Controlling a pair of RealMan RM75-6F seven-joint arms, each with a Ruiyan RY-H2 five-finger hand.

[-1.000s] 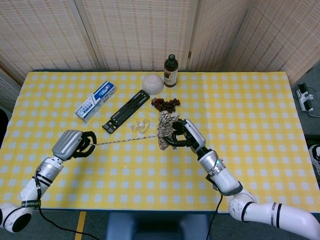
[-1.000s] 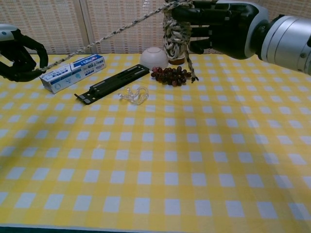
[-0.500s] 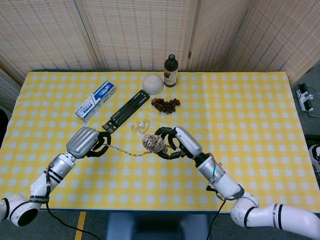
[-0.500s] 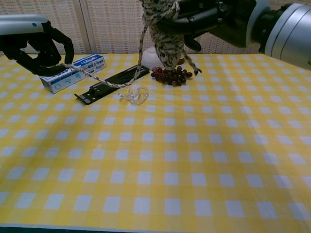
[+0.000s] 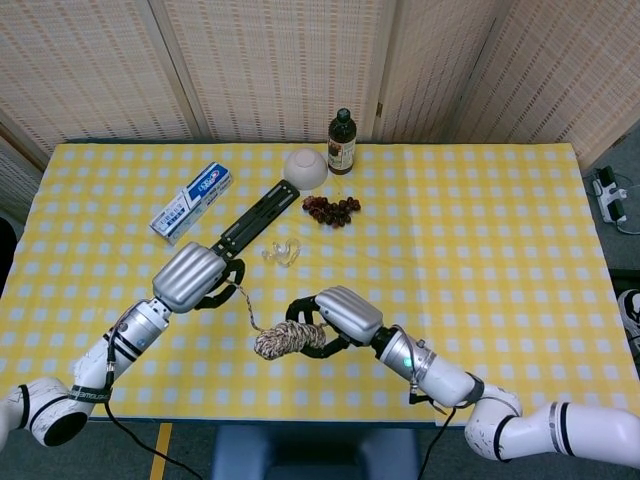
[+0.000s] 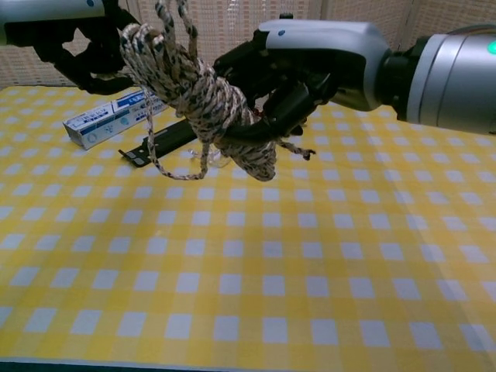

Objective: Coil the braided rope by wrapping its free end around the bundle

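My right hand (image 5: 335, 317) (image 6: 298, 70) grips the braided rope bundle (image 5: 284, 340) (image 6: 198, 105), a speckled beige coil held above the table near the front centre, lying roughly sideways. A slack free end of the rope (image 5: 247, 306) runs up from the bundle to my left hand (image 5: 195, 276) (image 6: 85, 39), which pinches it close by, to the left of the bundle. In the chest view the strand hangs in a loose loop (image 6: 155, 155) under the coil, and another short tail (image 6: 298, 149) sticks out beside the right hand.
Behind the hands lie a black folding bracket (image 5: 250, 222), a clear plastic hook (image 5: 282, 252), a toothpaste box (image 5: 192, 201), a bunch of dark grapes (image 5: 330, 208), a white bowl (image 5: 306, 168) and a dark bottle (image 5: 342, 142). The yellow checked tablecloth (image 5: 500, 250) covers the table.
My right hand has carried the bundle toward the front edge and turned it sideways. My left hand has moved right and nearer to it, leaving the strand slack and short.
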